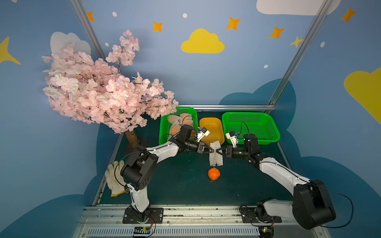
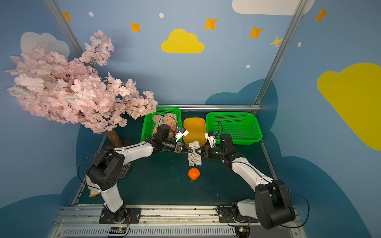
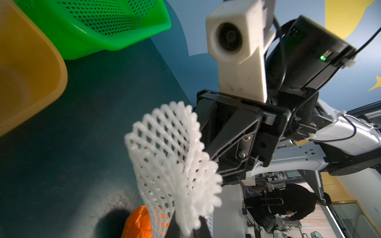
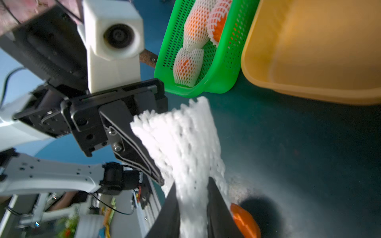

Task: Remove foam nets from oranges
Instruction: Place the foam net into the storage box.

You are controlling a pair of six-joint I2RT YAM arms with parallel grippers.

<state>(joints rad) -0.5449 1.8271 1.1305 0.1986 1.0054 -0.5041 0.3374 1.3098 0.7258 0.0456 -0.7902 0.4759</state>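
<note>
Pinching foam net (image 1: 216, 159) at waist from both sides: left gripper (image 1: 212, 151) jaws nearly closed, clamped on it; right gripper (image 1: 218, 151) jaws likewise narrowed onto same net. Net hangs upright, off mat (image 1: 175, 185), just in front of yellow tub (image 1: 210, 123). Bare orange (image 1: 214, 173) lies on mat below, nearer robot. Netted oranges (image 1: 174, 128) sit in green basket (image 1: 161, 131) beside tub.

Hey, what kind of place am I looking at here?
Probably a robot test booth dressed up like a children's set: blue walls painted with yellow clouds and stars, a fake cherry blossom tree, and two robot arms bolted to an aluminium rail.
</note>
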